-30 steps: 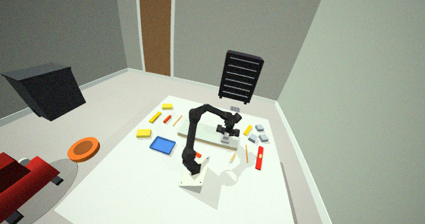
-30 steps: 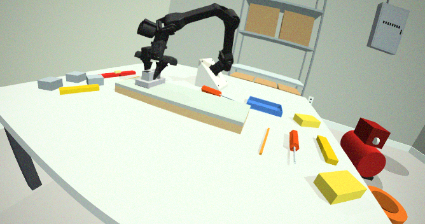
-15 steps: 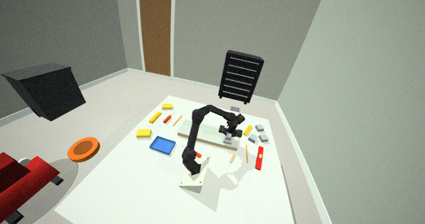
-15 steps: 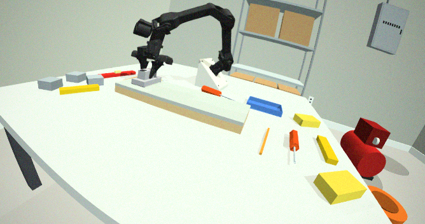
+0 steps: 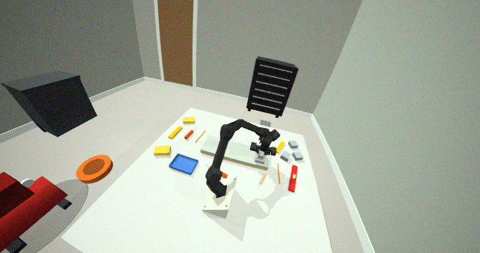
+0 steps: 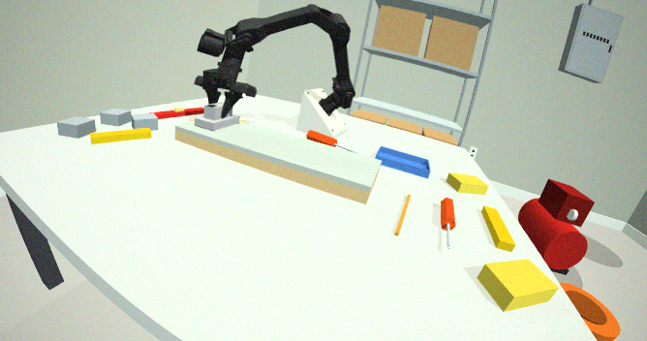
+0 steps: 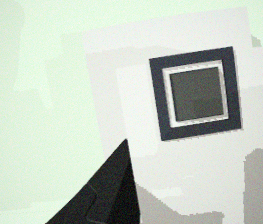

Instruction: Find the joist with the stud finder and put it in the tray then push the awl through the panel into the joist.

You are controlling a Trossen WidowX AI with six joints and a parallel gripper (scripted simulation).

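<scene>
My gripper (image 5: 261, 152) (image 6: 219, 108) (image 7: 183, 139) is shut on the grey stud finder (image 5: 260, 159) (image 6: 216, 122) (image 7: 197, 167), which is upright, its base flat on or just over the pale green panel (image 5: 215, 145) (image 6: 310, 157) (image 7: 32, 150). It is near the panel end beside the grey blocks. Its square screen is dark grey inside a dark frame, with no lit mark. The blue tray (image 5: 184, 164) (image 6: 404, 164) is empty. What looks like the awl (image 5: 224, 175) (image 6: 322, 138), red-orange handled with a thin shaft, lies between panel and arm base. The joist is hidden.
Grey blocks (image 5: 293, 144) (image 6: 77, 127), a yellow bar (image 5: 280, 146) (image 6: 121, 136) and a red level (image 5: 293, 178) (image 6: 186, 112) lie near the stud finder. Beyond the other panel end lie another red-orange tool (image 5: 189, 134) (image 6: 447, 214), a pencil (image 5: 200, 136) (image 6: 403, 215) and yellow blocks (image 5: 162, 150) (image 6: 520, 282).
</scene>
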